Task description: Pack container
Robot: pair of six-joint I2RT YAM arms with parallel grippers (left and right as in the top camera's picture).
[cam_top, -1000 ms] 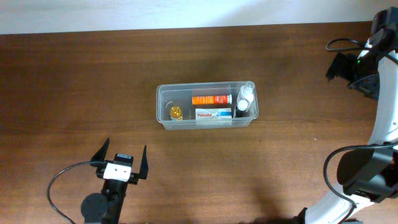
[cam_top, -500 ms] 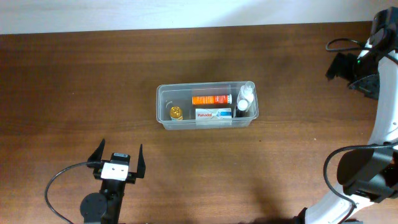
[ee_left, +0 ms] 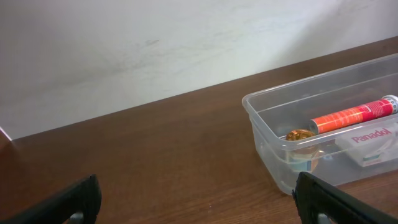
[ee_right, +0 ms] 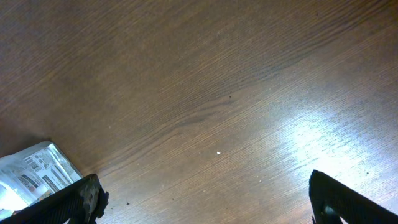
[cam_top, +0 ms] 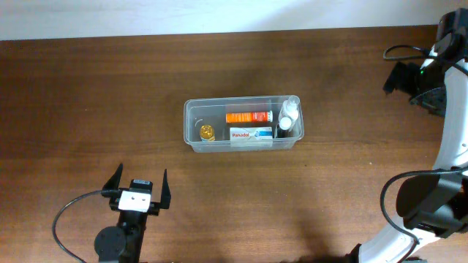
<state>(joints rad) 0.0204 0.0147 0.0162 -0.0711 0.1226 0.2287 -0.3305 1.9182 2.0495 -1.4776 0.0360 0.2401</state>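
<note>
The clear container [cam_top: 241,101] sits mid-table and holds an orange tube [cam_top: 247,116], a white Panadol box [cam_top: 251,134], a small gold-lidded jar [cam_top: 207,132] and a white bottle [cam_top: 287,117]. My left gripper [cam_top: 140,175] is open and empty, well in front and left of the container. In the left wrist view [ee_left: 199,205] the container [ee_left: 249,102], tube [ee_left: 348,115], jar [ee_left: 298,134] and box [ee_left: 373,140] lie ahead to the right. My right gripper [cam_top: 398,77] is open and empty at the far right; in its wrist view [ee_right: 205,199] it hangs over bare wood, with the container's end [ee_right: 31,174] at lower left.
The brown wooden table [cam_top: 110,95] meets a pale wall [ee_left: 155,43] at the back. A black cable [cam_top: 62,219] loops beside the left arm. Another cable [cam_top: 398,51] hangs by the right arm. The right arm's white links [cam_top: 453,153] run along the right edge.
My left gripper barely moved, staying open. The right arm and the container's contents have not moved.
</note>
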